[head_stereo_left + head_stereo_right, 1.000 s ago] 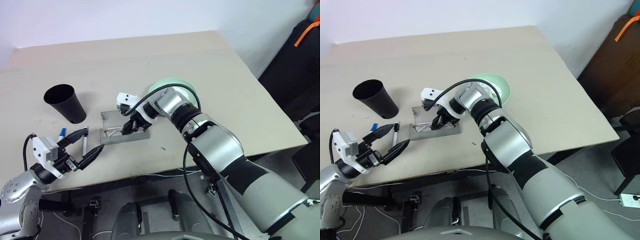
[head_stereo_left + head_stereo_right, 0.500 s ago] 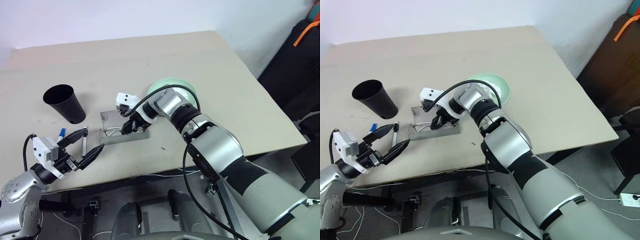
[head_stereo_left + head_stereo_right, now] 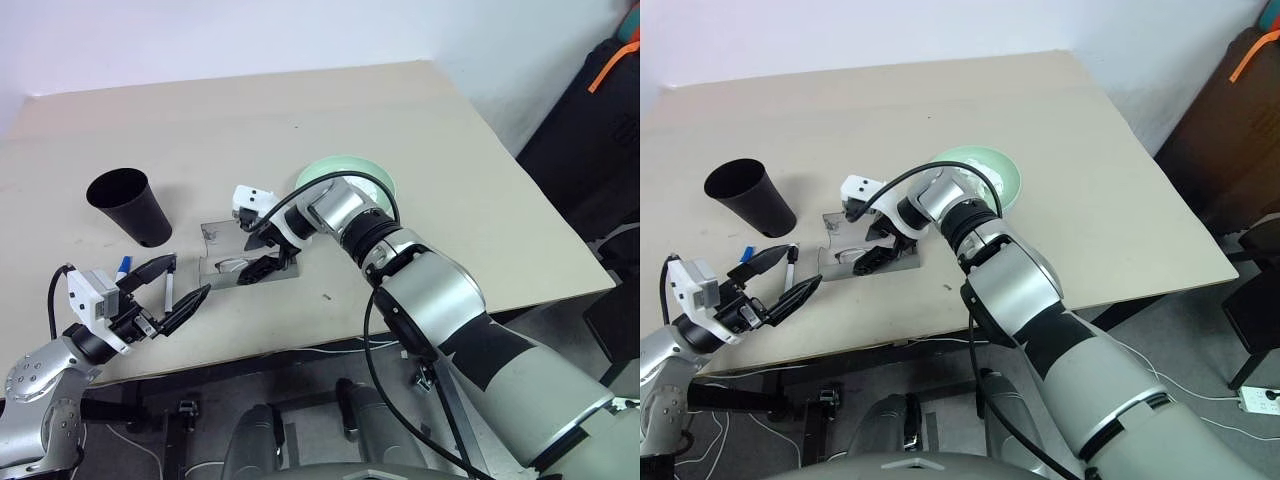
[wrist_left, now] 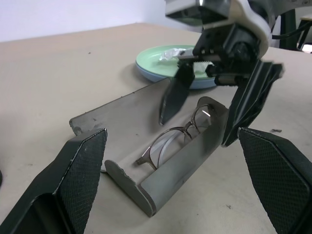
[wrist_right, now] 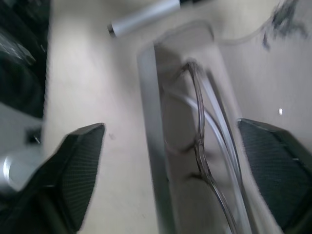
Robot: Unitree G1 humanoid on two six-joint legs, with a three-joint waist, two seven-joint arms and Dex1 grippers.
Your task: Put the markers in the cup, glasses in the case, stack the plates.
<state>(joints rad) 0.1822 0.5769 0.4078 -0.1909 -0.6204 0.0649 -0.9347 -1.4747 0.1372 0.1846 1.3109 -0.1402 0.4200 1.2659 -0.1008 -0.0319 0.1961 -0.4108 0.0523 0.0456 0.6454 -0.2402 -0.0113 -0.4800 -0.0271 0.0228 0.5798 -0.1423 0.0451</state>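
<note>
The glasses (image 4: 181, 132), thin-framed with clear lenses, are seen lying folded inside the open grey case (image 4: 161, 183) on the table (image 3: 420, 130); the right gripper (image 4: 214, 97) is held just above them, jaws spread apart, nothing gripped; the left gripper (image 3: 172, 292) is held near the table's front edge, jaws wide apart; the black cup (image 3: 130, 205) is seen upright, well apart from the case; a crumpled tissue (image 4: 171, 53) is seen in the mint plate (image 3: 375, 172).

Silver-grey arm shells, black joint bands, black cables, white wrist camera boxes, black textured pincer fingers (image 4: 78, 180)
</note>
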